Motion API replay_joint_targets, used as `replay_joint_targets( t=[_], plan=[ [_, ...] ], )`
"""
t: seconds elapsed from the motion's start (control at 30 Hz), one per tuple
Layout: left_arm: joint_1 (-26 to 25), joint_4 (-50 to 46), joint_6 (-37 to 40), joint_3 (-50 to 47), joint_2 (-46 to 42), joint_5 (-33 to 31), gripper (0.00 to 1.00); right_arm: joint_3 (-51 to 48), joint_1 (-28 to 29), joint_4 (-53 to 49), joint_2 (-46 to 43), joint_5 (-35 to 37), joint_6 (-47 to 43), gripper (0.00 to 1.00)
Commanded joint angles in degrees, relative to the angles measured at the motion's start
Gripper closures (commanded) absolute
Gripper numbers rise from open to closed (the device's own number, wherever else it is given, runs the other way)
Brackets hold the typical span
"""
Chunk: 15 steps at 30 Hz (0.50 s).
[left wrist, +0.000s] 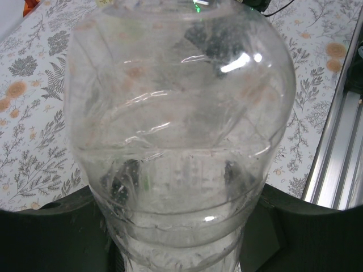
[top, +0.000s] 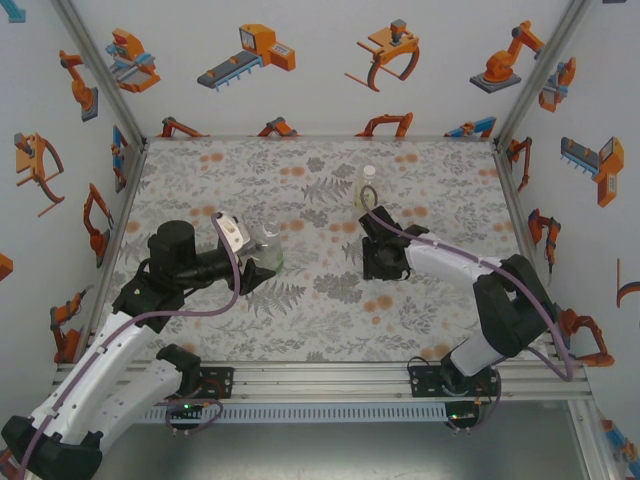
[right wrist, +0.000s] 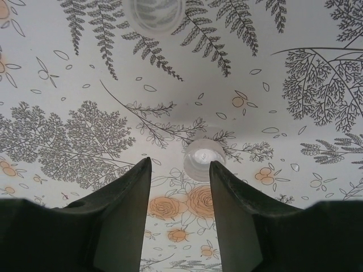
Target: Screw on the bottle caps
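My left gripper [top: 258,265] is shut on a clear plastic bottle [left wrist: 181,113], its dark fingers [left wrist: 54,238] pressing the lower body from both sides, left of the table's middle [top: 270,245]. A pale yellow bottle [top: 366,188] stands upright at the back centre, a white top on its neck. My right gripper [top: 376,262] points down at the flowered cloth just in front of that bottle. In the right wrist view its jaws [right wrist: 180,161] stand apart with nothing between them. A small white bottle cap [right wrist: 203,160] lies on the cloth just past the right fingertip [right wrist: 218,170].
A round translucent bottle base [right wrist: 153,14] shows further ahead of the right gripper. An aluminium rail [top: 320,375] runs along the near table edge, also close on the right in the left wrist view [left wrist: 340,141]. Printed walls close in the left, back and right sides.
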Motion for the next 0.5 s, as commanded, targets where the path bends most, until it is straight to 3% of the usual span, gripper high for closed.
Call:
replay_joint_targets(
  t=[0.0, 0.47],
  plan=[
    [0.45, 1.18, 1.15, 0.07, -0.18, 1.04, 1.0, 1.53, -0.35, -2.04, -0.65, 1.59, -0.91, 0.56],
    [0.4, 0.98, 1.23, 0.15, 0.17, 0.93, 1.0, 0.25, -1.63, -1.69, 0.75, 1.32, -0.94, 0.52]
  ],
)
